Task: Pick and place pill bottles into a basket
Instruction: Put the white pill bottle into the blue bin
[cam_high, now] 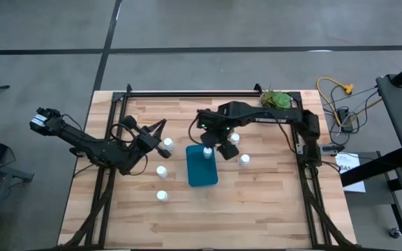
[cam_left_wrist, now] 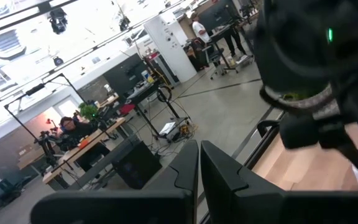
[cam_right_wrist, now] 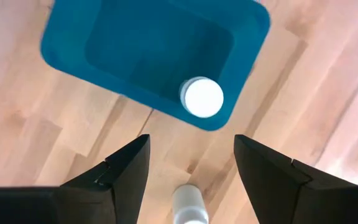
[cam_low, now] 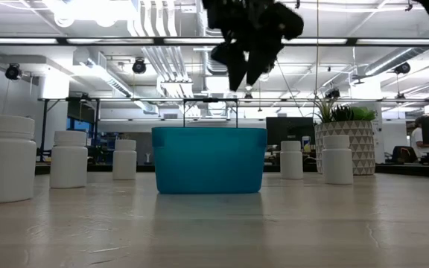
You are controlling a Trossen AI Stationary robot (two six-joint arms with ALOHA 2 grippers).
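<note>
The teal basket [cam_high: 202, 171] stands at the table's middle; it also shows in the low view [cam_low: 208, 158]. One white pill bottle [cam_right_wrist: 201, 97] stands upright inside it, at its far end [cam_high: 208, 151]. My right gripper [cam_right_wrist: 191, 149] hangs open and empty above that end of the basket [cam_low: 244, 74]. Two bottles [cam_high: 234, 139] [cam_high: 244, 160] stand on the table right of the basket, and three [cam_high: 167, 143] [cam_high: 162, 171] [cam_high: 162, 196] stand left of it. My left gripper [cam_left_wrist: 199, 163] is shut and empty, left of the basket near the farthest left bottle [cam_high: 158, 131].
A white pot with a green plant [cam_high: 276, 100] stands at the table's far right; it also shows in the low view [cam_low: 346, 145]. Dark rails [cam_high: 187, 93] run along the table's far edge and sides. Bare wood lies in front of the basket.
</note>
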